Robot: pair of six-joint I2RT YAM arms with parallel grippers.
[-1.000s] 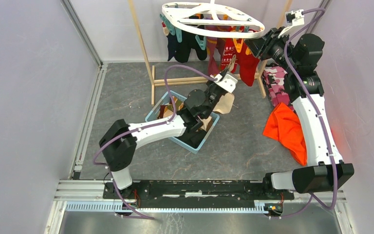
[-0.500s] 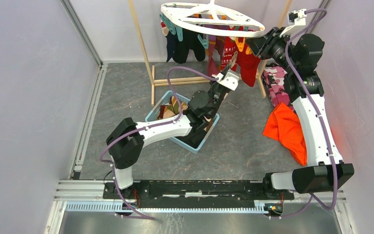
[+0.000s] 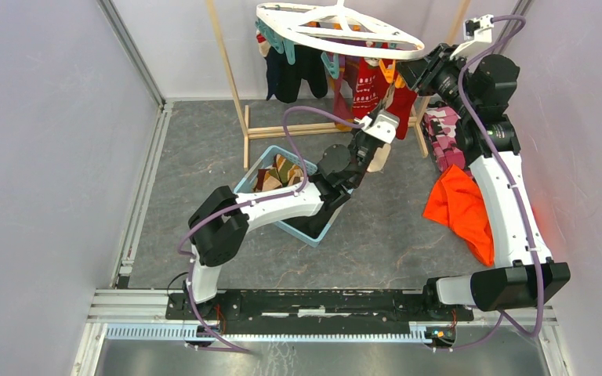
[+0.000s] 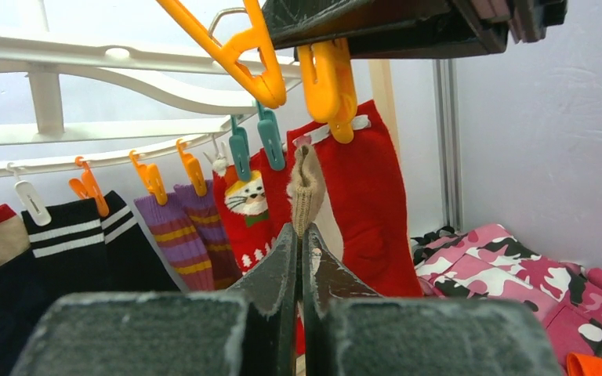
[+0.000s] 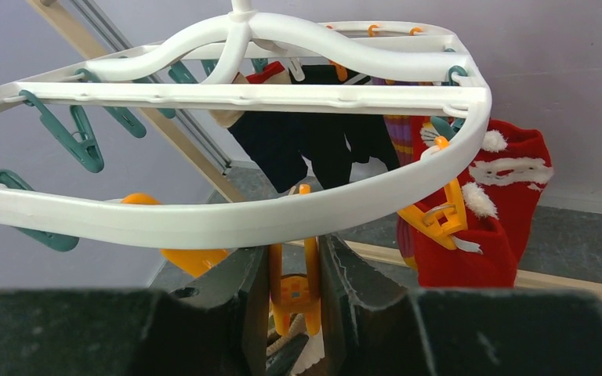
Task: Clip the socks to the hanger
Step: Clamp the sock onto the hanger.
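Two robot arms reach up from the near edge of the grey table (image 3: 407, 235). At the back stands a wooden rack (image 3: 227, 66). The hanger (image 3: 337, 27), a big white oval frame, is up high between its poles.

Lots of the socks (image 3: 298, 70) hang in a row from its small clips: dark ones, purple ones with stripes, and red ones with white pictures. They dangle over the back of the table.

An orange cloth (image 3: 462, 207) lies on the right side of the table. Behind it is a pink camouflage garment (image 3: 443, 133). A blue basket (image 3: 244, 182) sits near the middle, and more socks are inside it.

The left gripper (image 4: 298, 235) is lifted up just under the hanger's right end. Its jaws are pressed together on a beige sock (image 4: 307, 188), pinching it near the top. The rest of that sock hangs down beside the arm. The sock's top edge is just below the clips and in front of a red sock.

The right gripper (image 5: 294, 266) is at the hanger's rim. Its jaws squeeze an orange clip (image 5: 291, 294) that hangs from the frame.
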